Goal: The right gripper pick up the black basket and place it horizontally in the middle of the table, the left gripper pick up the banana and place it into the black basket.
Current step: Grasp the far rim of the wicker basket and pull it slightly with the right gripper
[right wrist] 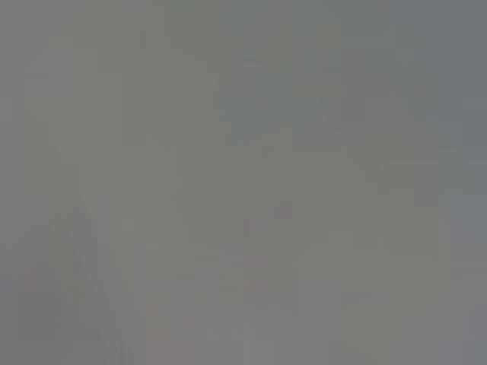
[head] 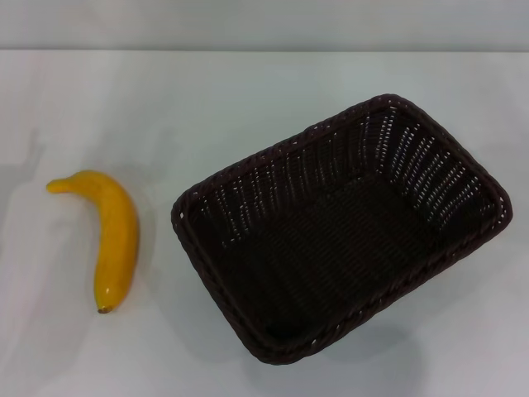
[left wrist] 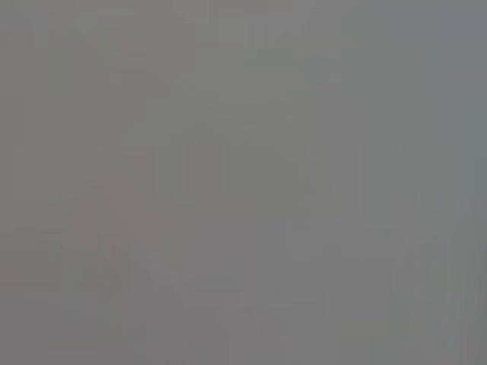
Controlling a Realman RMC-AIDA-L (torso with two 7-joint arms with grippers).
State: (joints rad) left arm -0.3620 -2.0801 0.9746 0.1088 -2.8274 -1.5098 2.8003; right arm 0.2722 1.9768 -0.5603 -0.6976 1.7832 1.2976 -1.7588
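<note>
On my head feed, the table [head: 248, 99] reads as plain white with a faint cool tint and no pattern. The banana [head: 111, 240] is yellow, deepening to orange along its inner curve, with a small dark tip at its near end. The black basket [head: 347, 223] is dark brown-black woven wicker; light shows through its slanted walls in fine pale vertical slits, and the rim is braided. Both wrist feeds give me what seems to be flat, featureless grey.

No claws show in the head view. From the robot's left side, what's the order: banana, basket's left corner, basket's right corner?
1. Banana, far left.
2. Basket's left corner, middle.
3. Basket's right corner, far right.
</note>
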